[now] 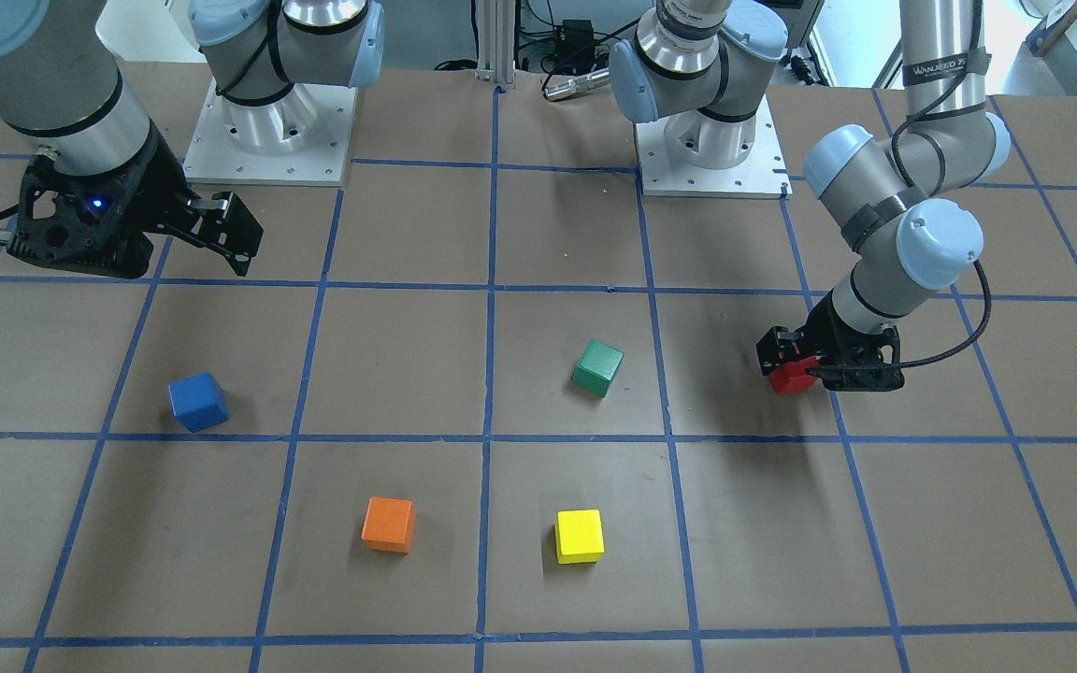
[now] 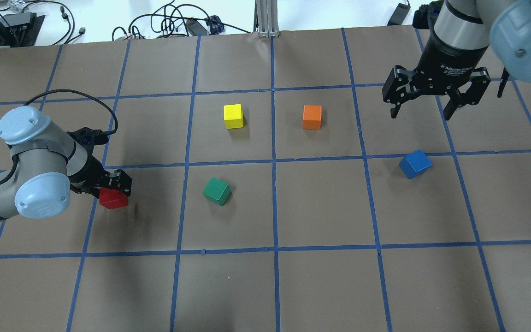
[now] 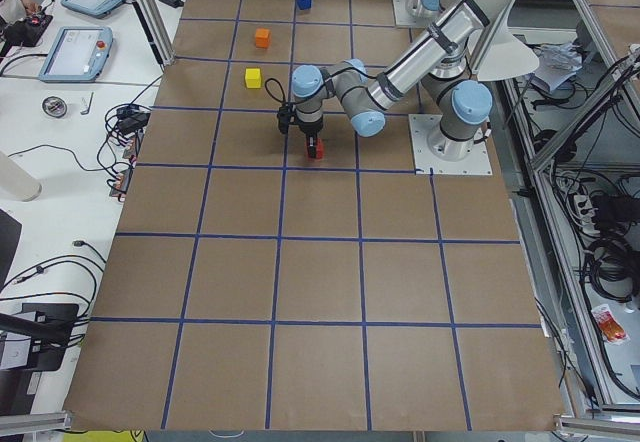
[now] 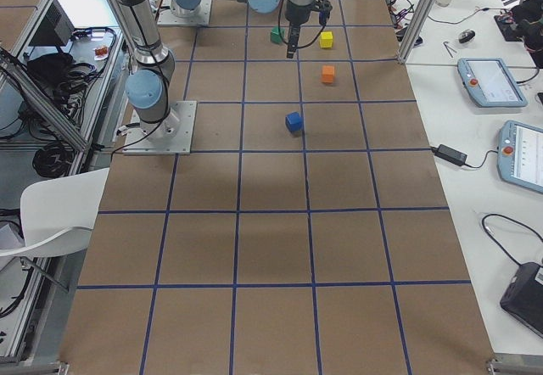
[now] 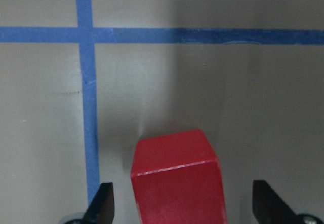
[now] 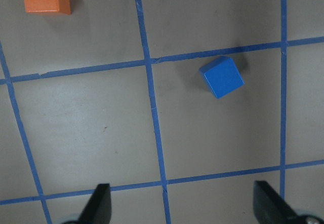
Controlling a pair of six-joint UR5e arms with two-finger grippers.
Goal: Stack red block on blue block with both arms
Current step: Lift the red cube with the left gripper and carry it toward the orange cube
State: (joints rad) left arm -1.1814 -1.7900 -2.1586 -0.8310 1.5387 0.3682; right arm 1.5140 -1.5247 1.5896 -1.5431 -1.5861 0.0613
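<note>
The red block (image 2: 113, 198) rests on the brown table at the left in the overhead view. My left gripper (image 2: 114, 183) is low over it and open. In the left wrist view the red block (image 5: 177, 183) lies between the two fingers (image 5: 103, 203), with a gap on each side. The blue block (image 2: 415, 163) lies alone at the right, turned askew to the grid. My right gripper (image 2: 421, 114) hangs open and empty, high above the table and just beyond the blue block. The right wrist view shows the blue block (image 6: 221, 77) on the table below.
A green cube (image 2: 216, 191) lies to the right of the red block, between it and the blue block. A yellow cube (image 2: 233, 116) and an orange cube (image 2: 312, 116) sit farther out near the middle. Blue tape lines grid the table.
</note>
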